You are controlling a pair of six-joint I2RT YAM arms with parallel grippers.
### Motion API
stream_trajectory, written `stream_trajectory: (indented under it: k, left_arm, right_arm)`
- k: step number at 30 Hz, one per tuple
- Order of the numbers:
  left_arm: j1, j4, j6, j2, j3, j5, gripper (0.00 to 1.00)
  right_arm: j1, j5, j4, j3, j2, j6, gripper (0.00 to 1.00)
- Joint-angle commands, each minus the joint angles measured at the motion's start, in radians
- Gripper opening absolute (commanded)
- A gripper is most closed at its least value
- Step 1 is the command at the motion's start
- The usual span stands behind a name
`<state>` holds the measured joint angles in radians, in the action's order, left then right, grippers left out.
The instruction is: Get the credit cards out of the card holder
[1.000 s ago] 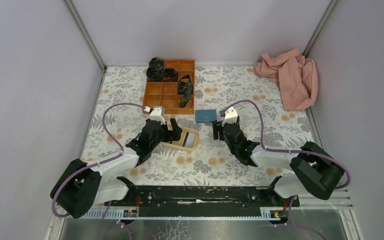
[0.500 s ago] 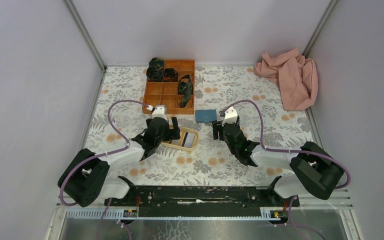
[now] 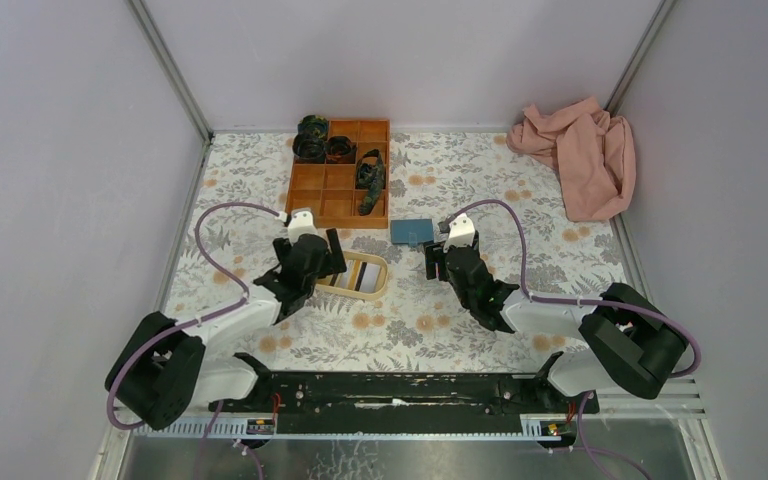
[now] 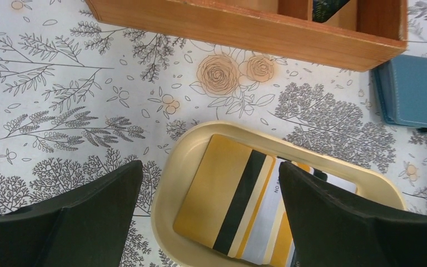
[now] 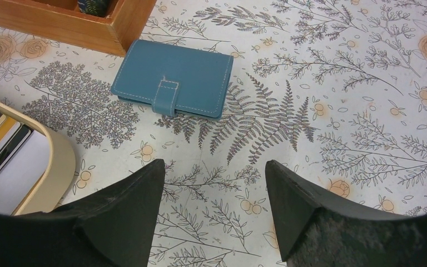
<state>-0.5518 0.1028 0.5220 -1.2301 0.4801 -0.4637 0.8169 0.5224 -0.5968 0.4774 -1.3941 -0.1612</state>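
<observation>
Above tray w/ credit cards, left gripper, right gripper nr card holder, both jaws apart.

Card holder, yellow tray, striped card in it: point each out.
card holder [image 5: 194, 78], right wrist view, closed blue cover beside the strap.
yellow tray [image 4: 164, 189], left wrist view, bare left rim.
striped card [image 4: 217, 186], left wrist view, yellow face left of its black stripe.

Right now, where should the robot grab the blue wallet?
Probably from straight above, the right hand pinching the two long edges of the blue card holder, just right of its strap. It lies flat and closed, so only edges offer a hold, and that end is clear of the wooden organizer.
</observation>
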Motion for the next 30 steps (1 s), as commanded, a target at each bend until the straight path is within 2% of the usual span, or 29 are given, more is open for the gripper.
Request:
stream_trajectory:
  k: [1,4,7,14,19,26,30]
  left_arm:
    - [0.007,0.047,0.003,0.062,-0.02,-0.012,1.0]
    - [0.004,0.122,-0.018,0.128,-0.054,0.067,1.0]
    - [-0.004,0.234,-0.051,0.175,-0.102,0.227,0.98]
    - [-0.011,0.137,-0.047,0.02,-0.021,0.277,1.0]
    - [-0.011,0.027,-0.025,-0.067,0.041,0.148,1.0]
    - [-0.005,-0.09,0.036,-0.083,0.073,-0.038,1.0]
    - [0.009,-0.144,0.059,-0.093,0.083,-0.098,1.0]
  right_arm:
    - [-0.001,0.034,-0.045,0.028,0.02,-0.003,0.74]
    - [-0.002,0.037,-0.043,0.03,0.016,-0.004,0.74]
    - [-0.002,0.037,-0.038,0.041,-0.003,-0.003,0.74]
    - [-0.001,0.042,-0.037,0.038,0.0,-0.007,0.74]
    - [-0.001,0.044,-0.035,0.038,0.003,-0.008,0.74]
    - [-0.001,0.035,-0.034,0.038,0.0,-0.005,0.74]
    - [-0.001,0.036,-0.031,0.041,-0.002,-0.007,0.74]
